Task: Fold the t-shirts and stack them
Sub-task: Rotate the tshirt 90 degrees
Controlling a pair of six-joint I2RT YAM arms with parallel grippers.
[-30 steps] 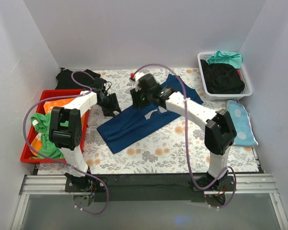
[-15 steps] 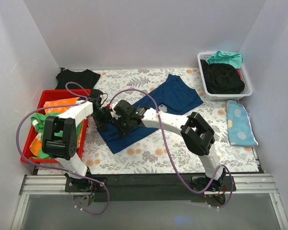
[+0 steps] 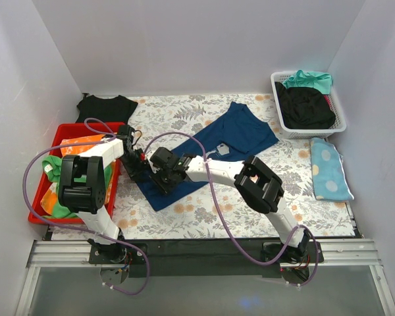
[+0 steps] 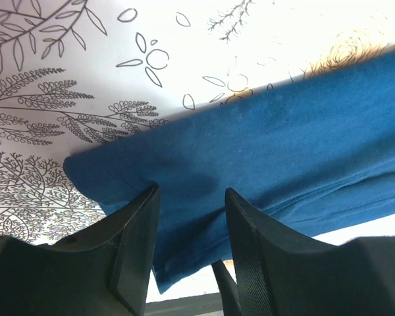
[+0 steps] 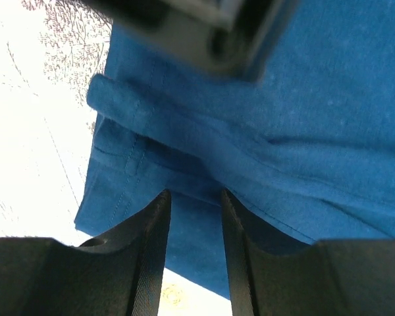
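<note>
Take the red crate (image 3: 79, 126) at the left side of the bench (image 3: 210, 210) as your reference. The navy t-shirt (image 3: 230, 135) lies on the floral bench cover just right of the crate and runs diagonally away from it toward the far right. Its pale print (image 3: 217, 150) faces up about midway along.

Both hands work at the shirt's near end, the end closest to the crate.

- The left hand (image 4: 189, 197), nearer the crate, has its fingers partly spread and straddles a layered corner of the cloth. Navy fabric shows in the gap.
- The right hand (image 5: 194, 197), just beyond the left one from the crate, holds a similar medium gap over a rolled hem. Cloth lies between the fingers with clear space either side.

A black t-shirt (image 3: 105, 105) lies just behind the crate. Far to the right of the crate, a white basket (image 3: 339, 128) holds black and teal garments.
</note>
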